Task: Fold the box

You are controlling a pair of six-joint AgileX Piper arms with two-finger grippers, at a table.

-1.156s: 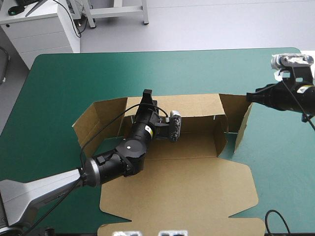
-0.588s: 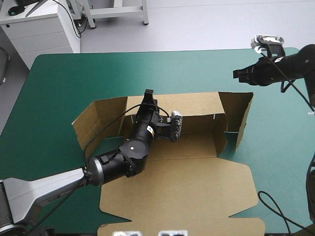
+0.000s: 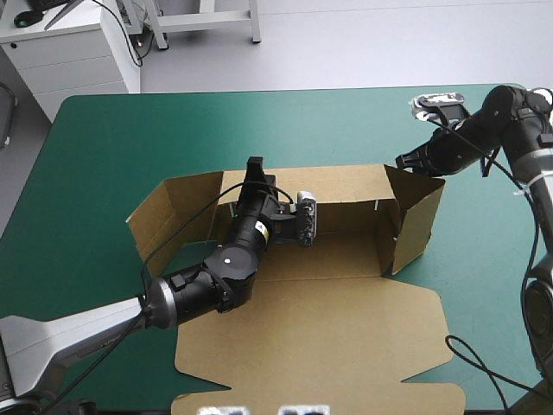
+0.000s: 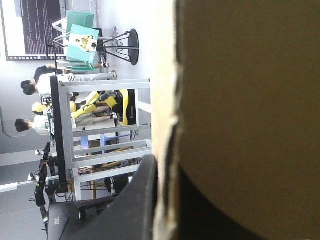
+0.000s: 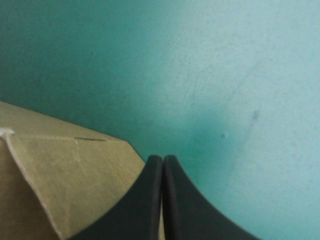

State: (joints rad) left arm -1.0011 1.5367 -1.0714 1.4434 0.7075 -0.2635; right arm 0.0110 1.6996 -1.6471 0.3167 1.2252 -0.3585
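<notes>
box: brown box point(image 3: 346, 251) sits mid-table on the teal-green cover point(image 3: 173, 130), half formed, open tray taking shape.
far wall: far wall point(image 3: 346, 183) of the box stands upright.
lid: lid point(image 3: 328, 346) lies flat on the box's near side, untouched.
left gripper: left gripper point(image 3: 255, 166) is on the far wall's top edge, toward the box's left end. Jaws pinch the board; wrist view shows the wall's edge running between the black fingers. Likely a clamp so the wall can't drop while the end is worked.
right gripper: right gripper point(image 3: 404, 161) is at the box's far right corner, just outside it, at the top of the right end flap point(image 3: 415, 220). Jaws pressed together into one point, holding nothing. Reads as a pusher, not a grasp.
right end flap: raised, still leaning outward from the box, not yet square to the far wall.
left end flap: left end flap point(image 3: 168, 207) splays outward from the box, not yet tucked.
step: my read is right end being swung in against the held wall.
risk: closed tip could slide off the flap's corner; box could skid if the clamp slips.
</notes>
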